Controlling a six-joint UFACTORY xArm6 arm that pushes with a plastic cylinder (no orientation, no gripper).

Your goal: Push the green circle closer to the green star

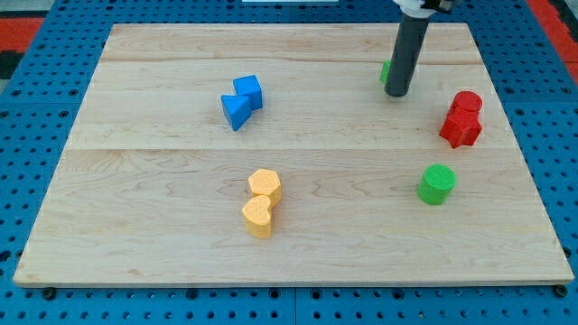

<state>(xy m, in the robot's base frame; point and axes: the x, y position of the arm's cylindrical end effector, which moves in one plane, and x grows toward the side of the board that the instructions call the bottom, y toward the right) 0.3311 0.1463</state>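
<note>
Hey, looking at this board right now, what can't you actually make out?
- Green block near the view's top: my rod hides nearly all of it, so only a sliver shows and its star shape cannot be confirmed.
- My tip: whether it touches that green block is unclear.
- Red blocks at the view's right: two pressed together, exact shapes hard to tell.
- The arm above the rod is cut off by the view's top edge.

A robotics lab bench, by every sign — a pale wooden board (298,162) of joined planks lies on a blue pegboard base (54,81) drilled with a regular grid of holes. Small coloured test blocks sit scattered on the wood, and a dark rod (406,54) stands over it — no domestic furnishings.
</note>
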